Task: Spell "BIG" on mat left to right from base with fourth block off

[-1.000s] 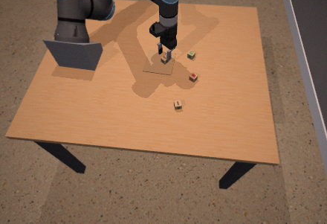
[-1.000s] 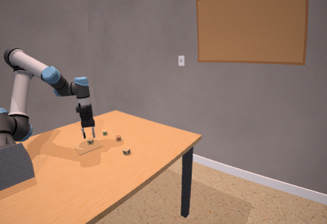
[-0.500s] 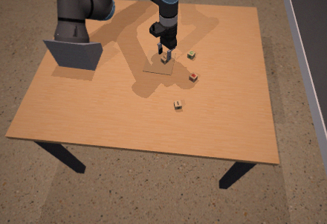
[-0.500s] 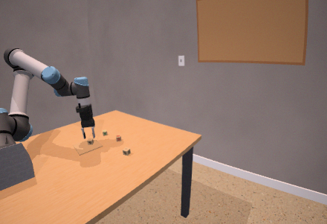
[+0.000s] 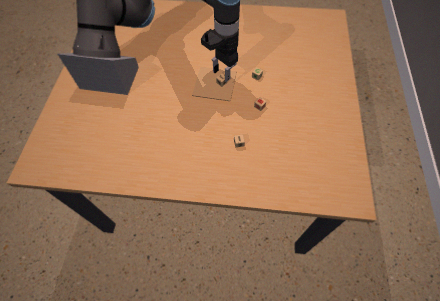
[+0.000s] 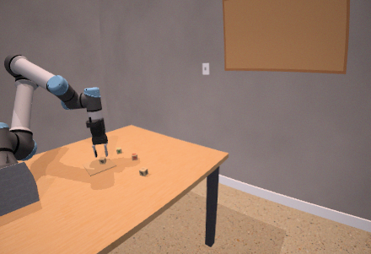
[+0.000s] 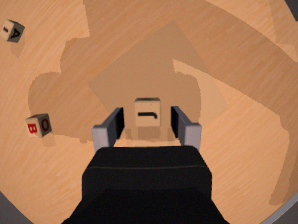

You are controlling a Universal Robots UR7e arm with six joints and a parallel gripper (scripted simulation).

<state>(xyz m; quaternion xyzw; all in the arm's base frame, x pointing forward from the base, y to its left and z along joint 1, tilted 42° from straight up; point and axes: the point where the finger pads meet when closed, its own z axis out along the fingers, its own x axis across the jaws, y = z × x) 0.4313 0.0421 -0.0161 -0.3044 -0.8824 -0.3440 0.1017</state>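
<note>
My gripper (image 5: pixel 221 74) is open and points straight down over the far part of the thin tan mat (image 5: pixel 214 89). A small block (image 5: pixel 221 79) with a dark mark on top lies on the mat between the open fingers. In the wrist view this block (image 7: pixel 148 117) has a little room on both sides of it between the fingers. I cannot read its letter. The green-lettered block (image 5: pixel 257 73), the red-lettered block (image 5: pixel 260 103) and the black "I" block (image 5: pixel 239 141) lie on the bare table off the mat.
The robot's base with a grey plate (image 5: pixel 98 72) stands at the table's back left. The red block (image 7: pixel 37 124) and another block (image 7: pixel 12 30) show at the left of the wrist view. The table's right edge (image 5: pixel 360 121) is well away from the blocks.
</note>
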